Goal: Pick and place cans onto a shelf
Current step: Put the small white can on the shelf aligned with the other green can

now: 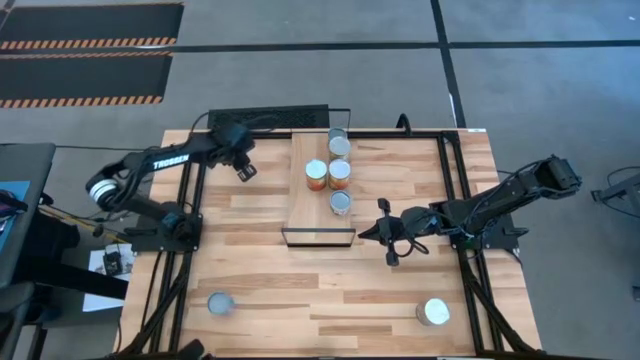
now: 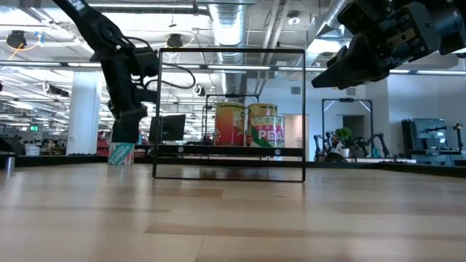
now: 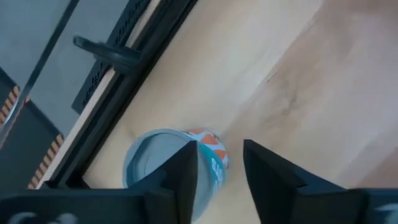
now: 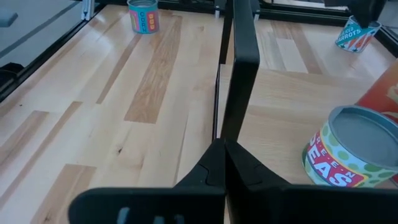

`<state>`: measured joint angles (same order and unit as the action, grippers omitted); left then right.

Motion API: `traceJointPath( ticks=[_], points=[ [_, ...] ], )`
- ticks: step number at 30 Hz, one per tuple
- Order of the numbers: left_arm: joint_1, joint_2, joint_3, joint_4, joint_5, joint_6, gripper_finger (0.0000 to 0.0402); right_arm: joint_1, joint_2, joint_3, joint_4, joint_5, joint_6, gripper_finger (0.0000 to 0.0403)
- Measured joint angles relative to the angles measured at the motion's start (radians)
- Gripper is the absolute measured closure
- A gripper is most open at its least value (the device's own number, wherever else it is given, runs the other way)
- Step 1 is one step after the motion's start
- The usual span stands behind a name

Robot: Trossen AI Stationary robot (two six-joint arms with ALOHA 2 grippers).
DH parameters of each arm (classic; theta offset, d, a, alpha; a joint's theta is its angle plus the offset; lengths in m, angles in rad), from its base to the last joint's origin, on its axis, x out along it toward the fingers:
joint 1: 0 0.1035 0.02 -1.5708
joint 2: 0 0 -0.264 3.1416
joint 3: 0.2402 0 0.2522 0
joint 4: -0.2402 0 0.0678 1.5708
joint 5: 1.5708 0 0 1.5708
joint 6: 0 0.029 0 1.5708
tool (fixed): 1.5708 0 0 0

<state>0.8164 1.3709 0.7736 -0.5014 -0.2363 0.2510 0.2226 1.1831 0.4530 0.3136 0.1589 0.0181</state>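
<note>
The shelf (image 1: pixel 320 215) is a light-wood plank in a black frame at the table's middle. Several cans stand on it, among them two orange ones (image 1: pixel 316 173) and a peas can (image 4: pixel 345 152). My left gripper (image 1: pixel 245 172) is at the far left, pointing down just above a teal-and-orange carrots can (image 2: pixel 120 153), its fingers a little apart (image 3: pixel 219 147). That can looks tilted in the right wrist view (image 4: pixel 357 34). My right gripper (image 1: pixel 385 232) is shut and empty, raised above the table (image 2: pixel 342 69) beside the shelf's near right corner. My left gripper stands over the carrots can's silver top (image 3: pixel 152 165) from above. One finger (image 3: pixel 183 171) covers part of the top and rim. Bare wood shows between the label (image 3: pixel 214 163) and the other finger (image 3: pixel 267 180). I cannot tell whether it touches the can.
Two loose cans stand near the table's front edge, one left (image 1: pixel 220 303) and one right (image 1: pixel 434 312). The shelf's upright black frame (image 2: pixel 229 113) rises at its near end. Black rails (image 1: pixel 190 200) run along the table's sides.
</note>
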Motion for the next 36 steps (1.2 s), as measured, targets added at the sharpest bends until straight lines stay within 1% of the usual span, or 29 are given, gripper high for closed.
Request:
traceJointPath(
  ticks=[4, 8, 11, 13, 16, 17, 19, 21, 24, 28, 30, 32, 34, 36],
  points=[
    [0.013, 0.058, 0.004, 0.011, -0.049, 0.001, 0.026, -0.003, 0.0, 0.0, -0.006, 0.0, -0.014, 0.0393],
    [0.023, 0.089, 0.004, 0.027, -0.08, 0.004, 0.0265, -0.015, 0.0, 0.0, -0.006, -0.003, -0.026, 0.0393],
    [0.026, 0.095, 0.004, 0.025, -0.08, 0.015, 0.0294, -0.023, 0.0, 0.0, -0.007, -0.003, -0.027, 0.0393],
    [0.026, 0.095, 0.004, 0.022, -0.078, 0.035, 0.0327, -0.023, 0.0, 0.0, -0.01, -0.003, -0.027, 0.0393],
    [0.025, 0.083, 0.004, 0.021, -0.029, 0.044, 0.0383, -0.023, 0.0, 0.0, -0.014, -0.003, -0.027, 0.0393],
    [0.019, 0.072, 0.005, 0.015, -0.003, 0.043, 0.039, -0.023, 0.0, 0.0, -0.014, -0.003, -0.027, 0.0393],
    [-0.007, 0.043, 0.017, -0.033, 0.036, 0.043, 0.0392, -0.023, 0.0, 0.0, -0.014, -0.003, -0.027, 0.0393],
    [-0.058, -0.011, 0.03, -0.067, 0.055, 0.049, 0.0396, -0.023, 0.0, 0.0, -0.014, -0.003, -0.027, 0.0393],
    [-0.166, -0.112, 0.036, -0.1, 0.09, 0.058, 0.0399, -0.023, 0.0, 0.0, -0.014, -0.003, -0.027, 0.0393],
    [-0.357, -0.242, 0.037, -0.122, 0.19, 0.053, 0.04, -0.023, 0.0, 0.0, -0.014, -0.002, -0.027, 0.0393],
    [-0.473, -0.281, 0.037, -0.106, 0.203, 0.022, 0.0401, -0.023, 0.0, 0.0, -0.014, -0.001, -0.027, 0.0393],
    [-0.589, -0.29, 0.037, -0.078, 0.178, -0.014, 0.0401, -0.023, 0.0, 0.0, -0.014, 0.0, -0.027, 0.0393],
    [-0.69, -0.286, 0.037, -0.041, 0.121, -0.035, 0.0401, -0.023, 0.0, 0.0, -0.014, 0.0, -0.027, 0.0393],
    [-0.767, -0.26, 0.039, 0.018, 0.063, -0.039, 0.0401, -0.023, 0.0, 0.0, -0.014, 0.0, -0.026, 0.0393]
  ],
)
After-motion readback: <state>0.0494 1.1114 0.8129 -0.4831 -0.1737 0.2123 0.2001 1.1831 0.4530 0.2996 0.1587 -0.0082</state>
